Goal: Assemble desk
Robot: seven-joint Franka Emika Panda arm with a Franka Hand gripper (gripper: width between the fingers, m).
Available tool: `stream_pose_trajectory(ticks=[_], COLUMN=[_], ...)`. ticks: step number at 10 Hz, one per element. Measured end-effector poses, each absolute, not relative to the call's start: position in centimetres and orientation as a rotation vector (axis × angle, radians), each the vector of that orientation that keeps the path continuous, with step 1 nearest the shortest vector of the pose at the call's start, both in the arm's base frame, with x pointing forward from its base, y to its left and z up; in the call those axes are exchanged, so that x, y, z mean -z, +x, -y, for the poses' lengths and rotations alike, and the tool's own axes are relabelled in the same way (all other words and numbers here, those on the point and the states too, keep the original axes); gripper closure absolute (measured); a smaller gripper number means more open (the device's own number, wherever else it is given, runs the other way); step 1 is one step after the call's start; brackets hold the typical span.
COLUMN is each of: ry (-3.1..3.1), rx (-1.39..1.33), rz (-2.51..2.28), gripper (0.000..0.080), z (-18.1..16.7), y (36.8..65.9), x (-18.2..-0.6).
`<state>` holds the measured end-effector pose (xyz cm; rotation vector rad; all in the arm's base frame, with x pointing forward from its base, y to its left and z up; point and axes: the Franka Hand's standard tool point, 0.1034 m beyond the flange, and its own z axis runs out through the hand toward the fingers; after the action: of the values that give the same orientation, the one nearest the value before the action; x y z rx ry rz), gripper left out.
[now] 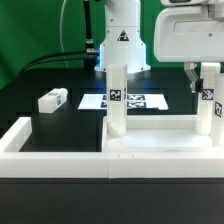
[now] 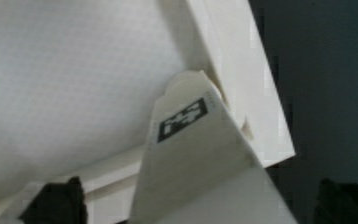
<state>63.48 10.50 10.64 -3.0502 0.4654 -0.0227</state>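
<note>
Tool [image 2: 202, 203] spread, flanking the upright leg post [image 2: 197, 150]; probably light, stiff, slick plastic, best gripped on its flat sides.

The gripper [image 1: 203, 72] hangs directly above the near leg post [image 1: 208, 100], whose top sits between the fingers [image 2: 60, 200] with a gap on either side. That post stands upright on a corner of the tabletop [image 1: 165, 142] beneath the hand. The far leg post [image 1: 116, 100] stands on the next corner, toward the exterior view's left of the hand. Beyond the tabletop the marker board [image 1: 135, 100] lies flat on the table [image 1: 80, 115]. Farther out the same way, well apart from the hand, the loose leg post [image 1: 52, 99] lies on its side. The border wall [image 1: 60, 160] runs along the tabletop's front edge.
</note>
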Motion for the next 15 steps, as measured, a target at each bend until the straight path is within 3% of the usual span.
stream_pose_trajectory(ticks=[6,7,8,9,12,15], ry=[-3.098,-3.099,-3.099,-3.099,-3.097,-2.963], rx=[0.046,0.045,0.045,0.045,0.041,-0.014], rz=[0.149,0.122,0.122,0.121,0.042,-0.777], gripper=[0.0173,0.0382,0.0382,0.0513,0.0512,0.0512], z=[-10.52,-10.53,-10.53,-10.51,-10.48,-10.52], y=[63.53,63.53,63.53,63.53,63.51,63.24], x=[-10.60,-10.60,-10.61,-10.60,-10.59,-10.48])
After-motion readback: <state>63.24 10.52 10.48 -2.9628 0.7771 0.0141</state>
